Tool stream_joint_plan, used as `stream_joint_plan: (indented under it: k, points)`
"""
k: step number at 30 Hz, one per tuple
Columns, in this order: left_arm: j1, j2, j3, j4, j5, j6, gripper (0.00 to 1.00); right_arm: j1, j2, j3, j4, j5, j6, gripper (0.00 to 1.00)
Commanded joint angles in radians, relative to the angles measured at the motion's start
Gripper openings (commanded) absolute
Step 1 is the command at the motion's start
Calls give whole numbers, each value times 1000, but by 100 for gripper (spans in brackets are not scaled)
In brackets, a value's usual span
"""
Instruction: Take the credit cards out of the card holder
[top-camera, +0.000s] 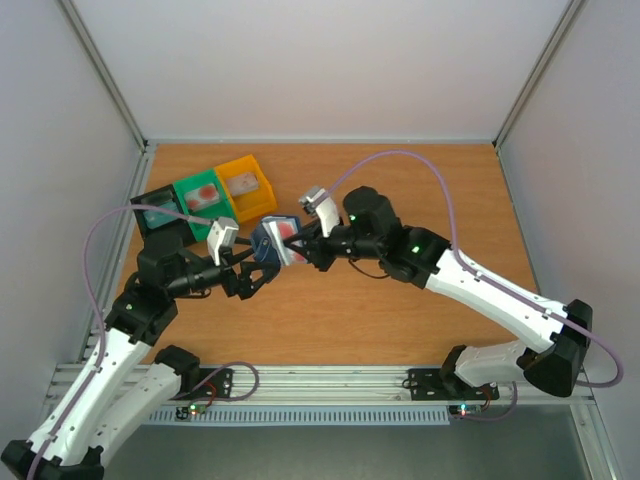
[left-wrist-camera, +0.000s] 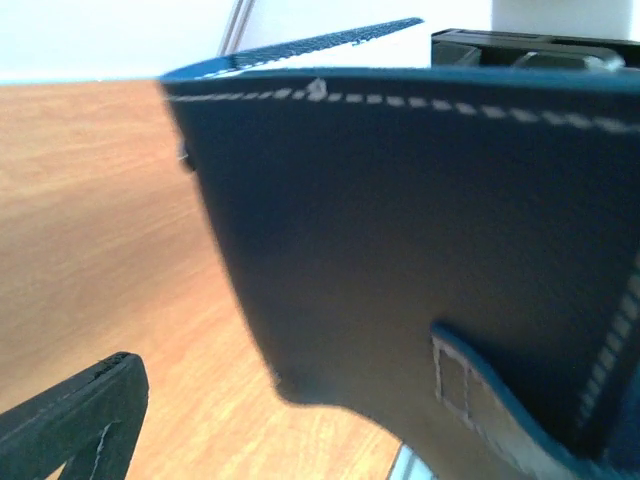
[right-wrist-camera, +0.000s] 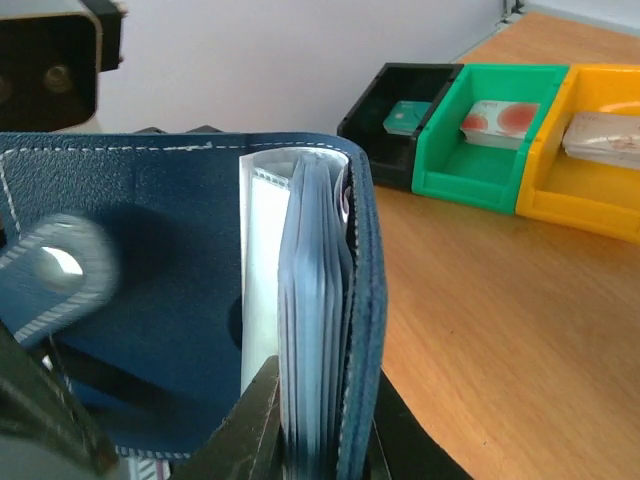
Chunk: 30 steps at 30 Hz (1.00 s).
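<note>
Card holder midair, right claw grasping lower edge; left claw released beside it.

Soft, even light filled the white-walled cell, so the wooden table was bright, with only faint, diffuse shadows under the arms and no hard glare. In the left wrist view the card holder sat so close to the lens that its navy leather looked dark and blurred, the stitching smeared. In the right wrist view its strap was out of focus, while the bins behind were fairly sharp.
</note>
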Motion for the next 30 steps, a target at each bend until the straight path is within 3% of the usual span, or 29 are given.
stream_joint_plan:
  k: [1, 6, 8, 11, 14, 19, 24, 26, 30]
  points:
    - [1, 21, -4, 92, -25, -53, 95, 131, 40, 116, -103, 274, -73, 1]
    - [1, 22, -6, 77, -54, -35, 70, 139, 21, 118, -104, 266, -72, 1]
    - [0, 18, -8, 82, -27, -36, 72, 139, 20, 123, -114, 253, -73, 1]
    - [1, 23, -14, 122, 29, -33, 86, 139, 30, 134, -119, 256, -67, 1]
    - [1, 44, -19, 148, 5, -45, 88, 145, 41, 144, -78, 216, -50, 1]
    - [1, 71, -18, 98, -86, -38, 61, 158, 42, 170, -8, 113, -16, 1]
    - [1, 61, -22, 129, -45, -38, 59, 158, 43, 178, -21, 93, -31, 1]
    - [1, 63, -21, 133, -43, -37, 52, 158, 48, 181, -28, 65, -41, 1]
    - [1, 59, -17, 109, -44, -15, 21, 125, 24, 175, -28, -72, -37, 1]
